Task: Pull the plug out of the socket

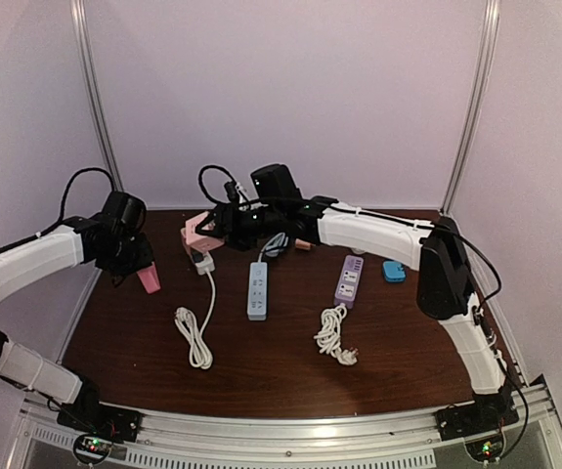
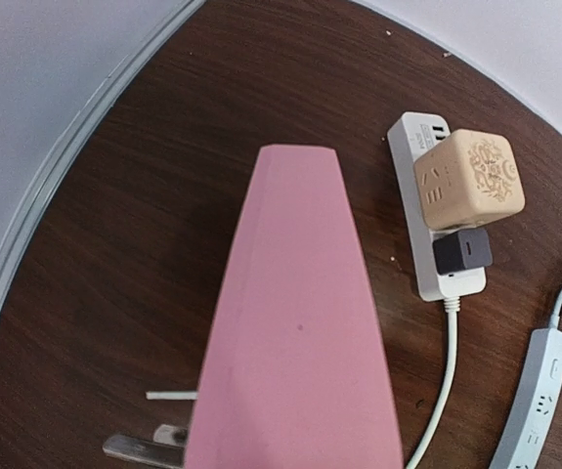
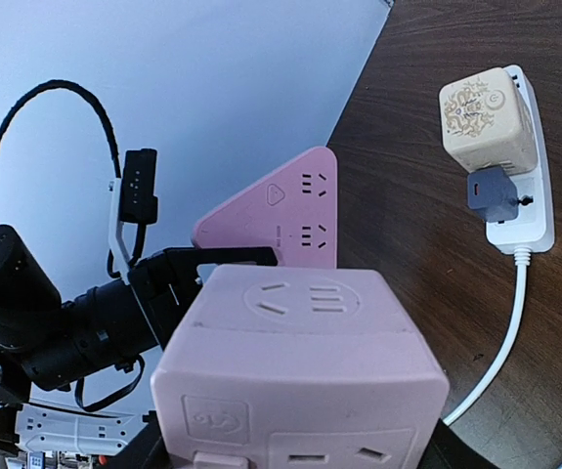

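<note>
My left gripper [image 1: 140,262] is shut on a pink triangular plug adapter [image 1: 149,278] and holds it above the table's left side. In the left wrist view the adapter [image 2: 295,332] fills the middle and hides the fingers; its metal prongs [image 2: 142,449] show at the bottom left. My right gripper [image 1: 218,231] is shut on a pink cube socket [image 1: 200,233], seen close in the right wrist view [image 3: 300,381]. The adapter [image 3: 282,210] hangs apart from the cube, to its left.
A white power strip [image 2: 435,278] [image 1: 203,260] carries a beige cube [image 2: 468,178] and a small dark plug [image 2: 461,253]; it lies below the right gripper. A grey-blue strip [image 1: 258,289], a purple strip [image 1: 349,280], a blue object [image 1: 393,272] and two coiled white cords [image 1: 194,337] [image 1: 334,334] lie on the table.
</note>
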Robot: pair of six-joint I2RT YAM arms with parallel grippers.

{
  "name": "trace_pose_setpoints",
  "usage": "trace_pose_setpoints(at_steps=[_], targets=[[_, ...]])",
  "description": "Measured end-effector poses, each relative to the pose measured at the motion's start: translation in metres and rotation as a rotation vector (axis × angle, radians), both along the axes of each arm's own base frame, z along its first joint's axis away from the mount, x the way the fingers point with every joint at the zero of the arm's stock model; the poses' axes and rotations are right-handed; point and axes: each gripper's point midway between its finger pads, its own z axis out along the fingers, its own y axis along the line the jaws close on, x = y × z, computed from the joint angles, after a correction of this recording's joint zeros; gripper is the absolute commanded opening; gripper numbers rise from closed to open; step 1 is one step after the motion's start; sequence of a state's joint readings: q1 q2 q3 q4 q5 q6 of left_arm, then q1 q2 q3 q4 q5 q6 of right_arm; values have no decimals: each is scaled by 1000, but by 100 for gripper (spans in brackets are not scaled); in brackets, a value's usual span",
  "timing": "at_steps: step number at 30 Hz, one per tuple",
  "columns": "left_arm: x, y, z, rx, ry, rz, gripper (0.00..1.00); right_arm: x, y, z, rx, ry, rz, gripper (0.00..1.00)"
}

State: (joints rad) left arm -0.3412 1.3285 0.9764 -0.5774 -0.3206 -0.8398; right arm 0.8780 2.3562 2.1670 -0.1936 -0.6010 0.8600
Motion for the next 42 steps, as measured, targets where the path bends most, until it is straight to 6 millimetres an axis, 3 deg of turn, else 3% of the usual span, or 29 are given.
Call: trace_pose_setpoints(at_steps=[8,12,19,26,30,35,39,42], targets=[[7,10,-2,-64,-31,-6,0,-3,-17,6,-10,-2,-8,0],[18,28,-15,-137,-36,-5,0,8,-45,-4,-37,9,-42,0],[49,36,-42,-171,11,-58,0,47,-110,-35,-135,8,-157,1],[86,63,-24,53,51,-65,0,53,-151,-41,-267,-62,-231,1],[81,85,-21,199,117,-44,0,51,-168,-38,-319,-100,-255,1],[66,105,-42,347,268,-27,0,62,-189,-42,-375,-125,-299,1],[59,108,-65,410,373,-43,0,67,-201,-48,-413,-126,-318,1],[57,105,-78,437,422,-62,11,68,-205,-52,-428,-123,-324,1]])
